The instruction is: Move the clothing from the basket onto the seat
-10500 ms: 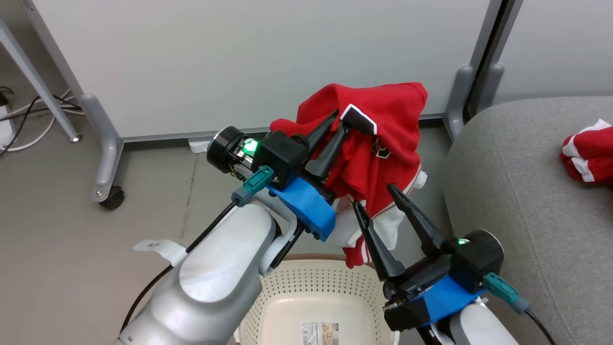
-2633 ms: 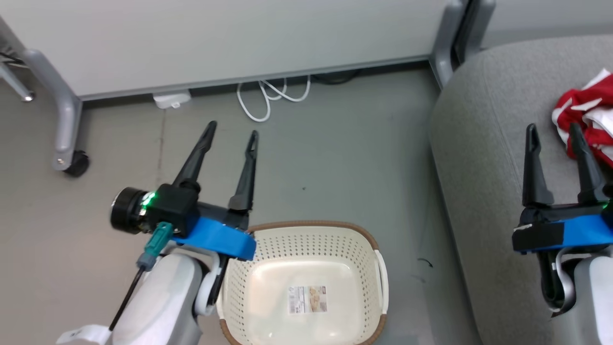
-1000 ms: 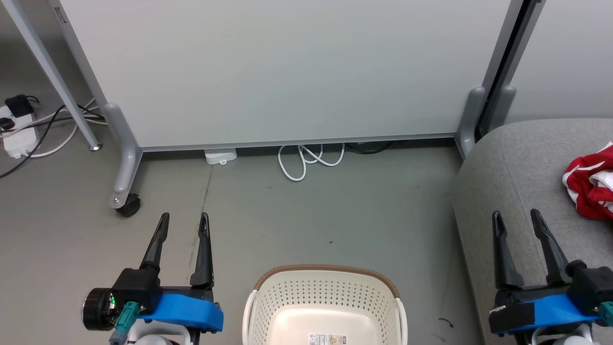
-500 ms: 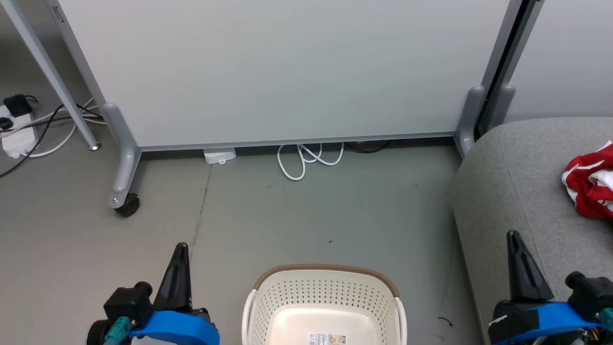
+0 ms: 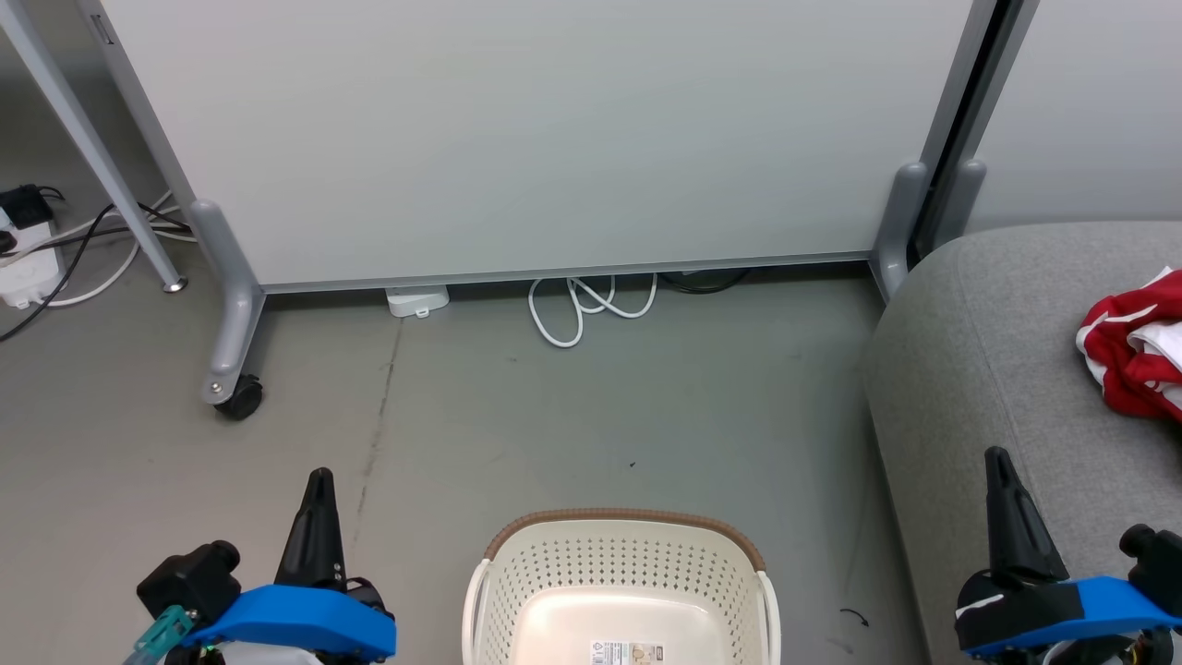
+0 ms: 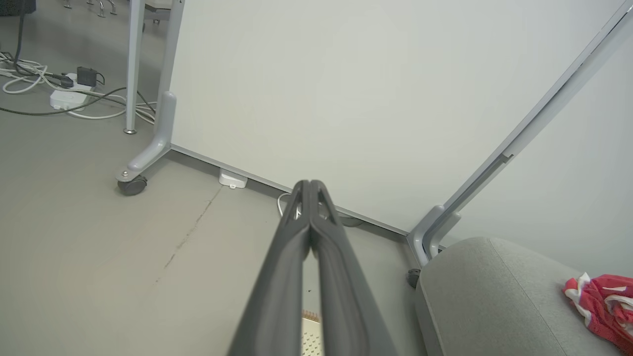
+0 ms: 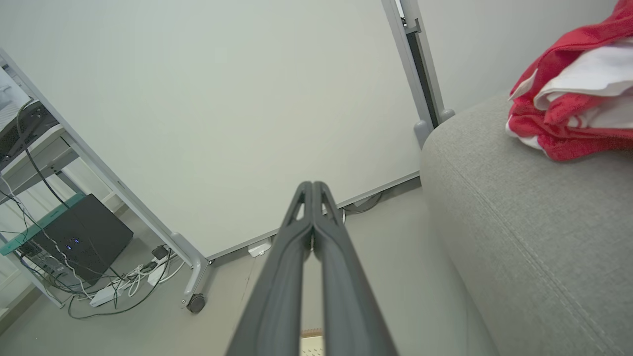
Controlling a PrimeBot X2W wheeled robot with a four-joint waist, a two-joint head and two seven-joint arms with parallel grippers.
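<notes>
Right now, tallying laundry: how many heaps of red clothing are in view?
1: the clothing lies bunched on the seat, right of the basket. Its folds may hide a second shirt.

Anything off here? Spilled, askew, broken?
Nothing spilled or damaged. Only untidy bit: the clothing lies crumpled in a heap on the seat, not laid flat. The basket stands upright on the floor.

Looks like an office or lab corner: partition panel (image 5: 554, 139) on a caster (image 5: 238, 402), power strip (image 6: 65, 99) with tangled cables (image 6: 29, 85), black computer tower (image 7: 81, 237) beneath a desk (image 7: 34, 165), bare grey floor (image 5: 693, 397).
</notes>
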